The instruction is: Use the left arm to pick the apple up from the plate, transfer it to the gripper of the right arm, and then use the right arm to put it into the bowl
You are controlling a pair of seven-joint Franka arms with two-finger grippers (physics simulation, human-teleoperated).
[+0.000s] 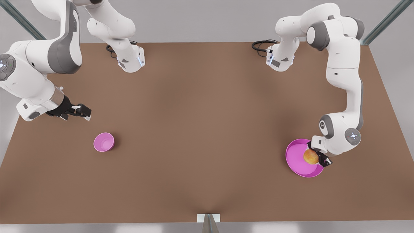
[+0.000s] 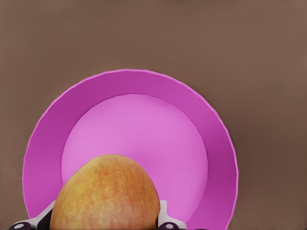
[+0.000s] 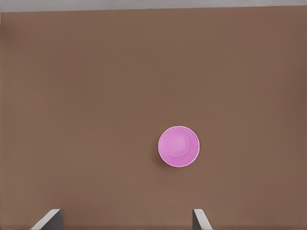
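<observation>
The yellow-orange apple (image 1: 310,156) sits between the fingers of my left gripper (image 1: 318,157), over the side of the magenta plate (image 1: 296,158) at the front view's right. The left gripper is shut on it. In the left wrist view the apple (image 2: 106,194) stands close in front of the plate (image 2: 134,129), whose floor is bare. I cannot tell if the apple still touches the plate. My right gripper (image 1: 84,113) hangs open at the front view's left, a little behind the small pink bowl (image 1: 103,142). The right wrist view shows the bowl (image 3: 179,146) holding nothing, beyond the spread fingertips (image 3: 49,218).
The brown table (image 1: 200,129) is bare between bowl and plate. Both arm bases (image 1: 131,60) (image 1: 279,60) stand at the back edge with black cables beside them. A small white and grey fixture (image 1: 208,219) sits at the middle of the front edge.
</observation>
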